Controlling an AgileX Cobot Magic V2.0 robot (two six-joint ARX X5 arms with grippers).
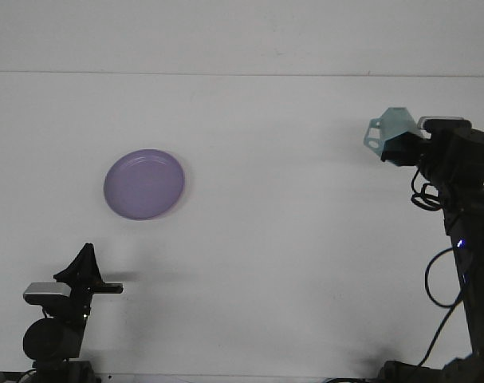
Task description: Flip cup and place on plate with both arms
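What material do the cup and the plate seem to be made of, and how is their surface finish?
The cup, held in the right gripper, looks like pale teal plastic, matte: flat, even colour, angular facets and a moulded handle, no shine. The plate is lilac with a soft sheen at its rim; probably plastic or melamine, though glazed ceramic cannot be ruled out from this view.

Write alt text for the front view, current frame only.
The right gripper holds a pale teal cup above the white table at the right, handle pointing left. A purple plate lies bare on the table at the left. The left gripper sits low at the near left edge, holding nothing.
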